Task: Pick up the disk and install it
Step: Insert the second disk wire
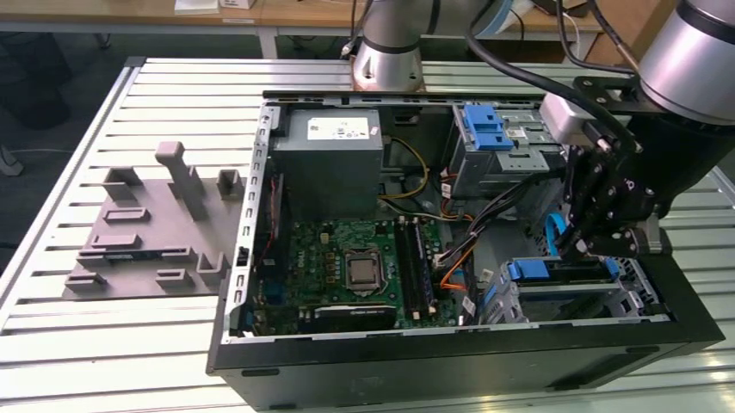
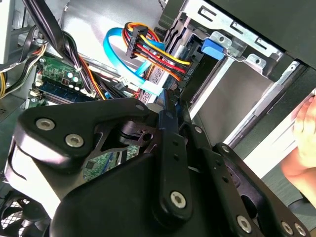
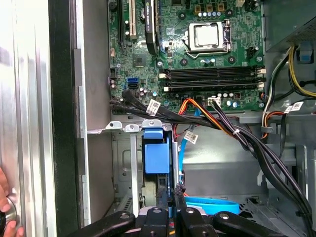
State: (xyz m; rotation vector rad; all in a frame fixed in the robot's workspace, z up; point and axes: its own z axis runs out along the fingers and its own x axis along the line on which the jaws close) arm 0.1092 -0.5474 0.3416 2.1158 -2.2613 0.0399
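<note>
The gripper (image 1: pixel 591 249) (image 2: pixel 170 106) (image 3: pixel 173 195) hangs low inside the open computer case (image 1: pixel 460 361), at the corner on the exterior view's right. In both wrist views its two fingers (image 3: pixel 164 207) are drawn together with no more than a sliver between them, and something thin is most likely clamped there.

Directly beneath it, the disk (image 1: pixel 571 274) sits in the lower drive cage (image 1: pixel 620 297). It shows in the exterior view as a black slab, just beside the cage's blue latch (image 1: pixel 528 270) (image 3: pixel 157 150) (image 2: pixel 211 48). I cannot tell whether the gripper touches the disk.

A light-blue flat data cable (image 1: pixel 555 231) (image 2: pixel 113 39) (image 3: pixel 212 202) loops near the gripper, and a bundle of black, red, orange and yellow wires (image 2: pixel 158 54) (image 3: pixel 217 121) runs past the cage.

Further in lies the green motherboard (image 1: pixel 344 267) (image 3: pixel 197 59) with a processor in its socket (image 1: pixel 363 271) (image 3: pixel 207 35). Behind the board are the grey power supply (image 1: pixel 333 155) and an upper drive cage (image 1: pixel 505 146) with its own blue latch.

The case rests on a slatted metal table (image 1: pixel 69 344). A grey moulded fixture (image 1: pixel 150 232) stands on the table, well apart on the exterior view's left.

A person's hand (image 3: pixel 4 210) (image 2: pixel 303 138) is outside the case wall.
</note>
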